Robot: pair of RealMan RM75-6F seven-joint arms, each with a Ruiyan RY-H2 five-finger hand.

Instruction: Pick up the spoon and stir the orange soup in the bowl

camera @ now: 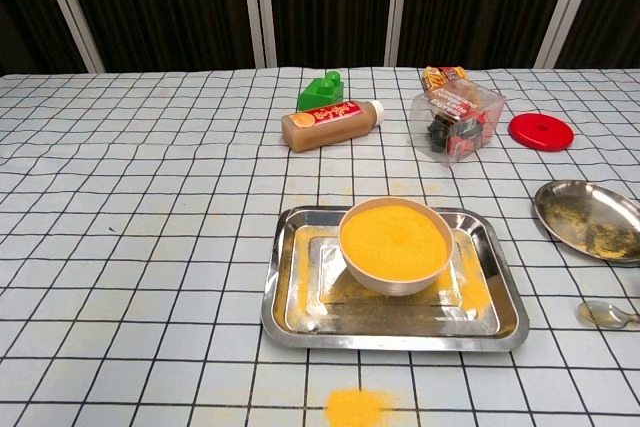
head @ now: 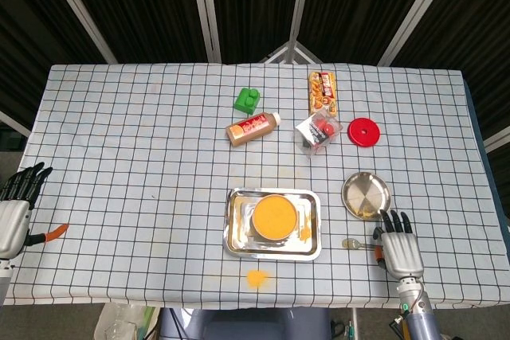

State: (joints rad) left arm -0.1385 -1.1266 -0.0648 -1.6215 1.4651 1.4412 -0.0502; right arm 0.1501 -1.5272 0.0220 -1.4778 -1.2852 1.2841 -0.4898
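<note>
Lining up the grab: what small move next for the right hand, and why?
Probably close the right hand around the spoon handle: the spoon lies flat on the table, its handle running under the spread fingers, nothing gripped yet.

spoon (camera: 606,314): metal, flat on cloth, right of tray | bowl (camera: 394,245): white, full of orange soup

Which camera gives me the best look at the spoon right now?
The head view. It shows the spoon from its bowl to where the handle runs under the right hand, just below the steel plate. The chest view catches only the spoon's bowl at the right frame edge, and neither hand.
</note>
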